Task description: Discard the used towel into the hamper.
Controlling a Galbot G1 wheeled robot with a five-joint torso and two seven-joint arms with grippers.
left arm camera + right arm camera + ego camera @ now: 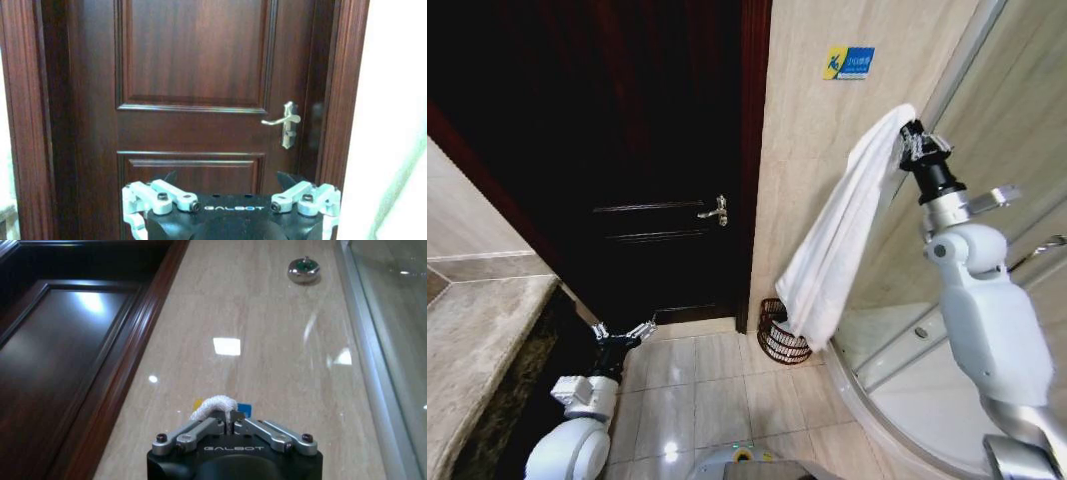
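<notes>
A white towel (842, 235) hangs in a long drape from my right gripper (907, 140), which is raised high by the beige wall and shut on the towel's top corner. The right wrist view shows a bunched bit of towel (213, 407) pinched between the closed fingers (257, 427). The hamper (779, 335), a small dark reddish-brown open-weave basket, stands on the floor against the wall, below the towel's lower end and partly hidden by it. My left gripper (619, 335) is low at the left, open, facing the dark door.
A dark wooden door (627, 150) with a metal handle (715, 210) fills the left of the room. A curved glass shower enclosure (987, 300) stands at the right. A stone counter (477, 340) runs along the left. Tiled floor (717, 390) lies between.
</notes>
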